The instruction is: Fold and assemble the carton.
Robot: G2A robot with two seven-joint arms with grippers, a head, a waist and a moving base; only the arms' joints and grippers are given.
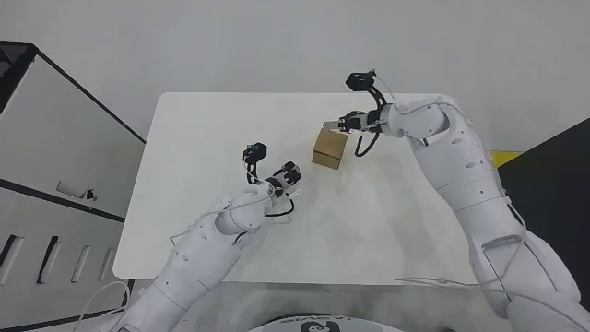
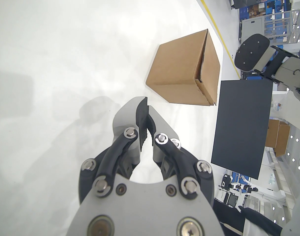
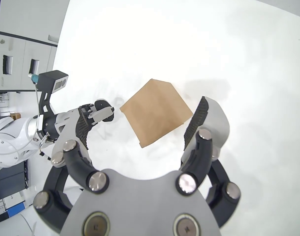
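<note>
Standing a little past the middle of the table point(image 1: 184, 157), toward its far right corner, the brown carton point(image 1: 329, 148) is folded up into a box, with one side seam gaping slightly. The left gripper point(image 1: 293, 171) sits near the carton on the near-left side, fingers pressed together on nothing. The right gripper point(image 1: 336, 126) hangs at the carton's far edge, fingers spread wide; I cannot tell whether it touches the carton.

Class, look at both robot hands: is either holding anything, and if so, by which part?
Nothing is held. The left hand is shut empty, apart from the carton; the right hand is open near it.
</note>
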